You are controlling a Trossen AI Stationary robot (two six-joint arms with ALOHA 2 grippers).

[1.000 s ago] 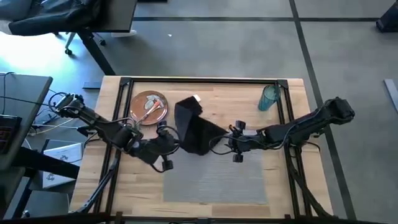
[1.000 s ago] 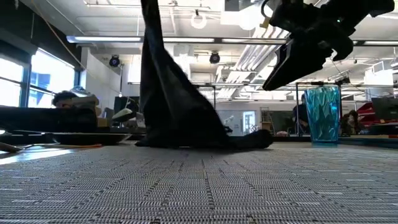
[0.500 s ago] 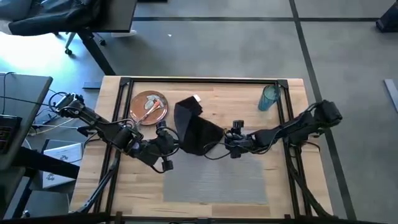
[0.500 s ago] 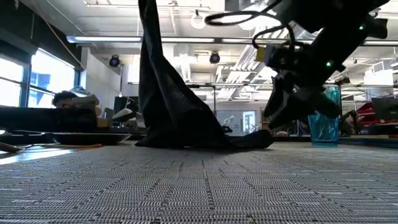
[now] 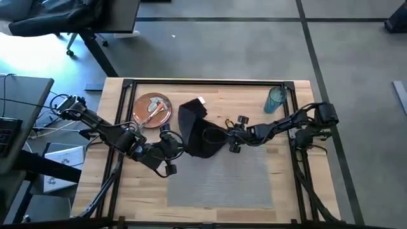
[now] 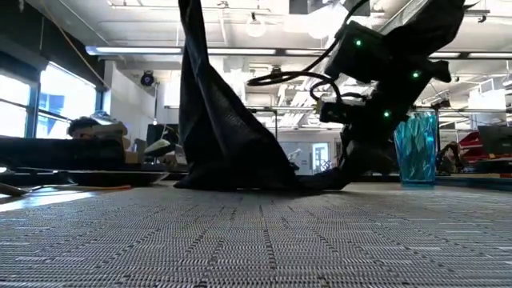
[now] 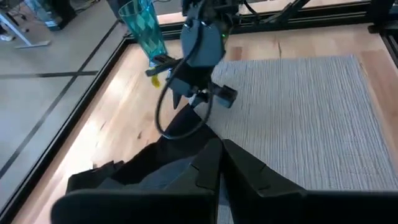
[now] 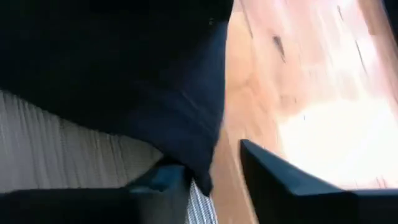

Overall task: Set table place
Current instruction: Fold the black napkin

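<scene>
Wooden table [image 5: 292,184]: black napkin [image 5: 198,133] crumpled, half-draped over grey placemat [image 5: 222,181].

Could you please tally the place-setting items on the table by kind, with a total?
Grey woven placemat: 1
Black cloth napkin: 1
Round orange-brown plate: 1
Teal tumbler: 1
Utensils on the plate: number cannot be told
Total: 4, plus the utensils

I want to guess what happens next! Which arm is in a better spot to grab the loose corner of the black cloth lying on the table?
Probably the right: its gripper is open right at the napkin corner; the left gripper holds the raised end.
</scene>
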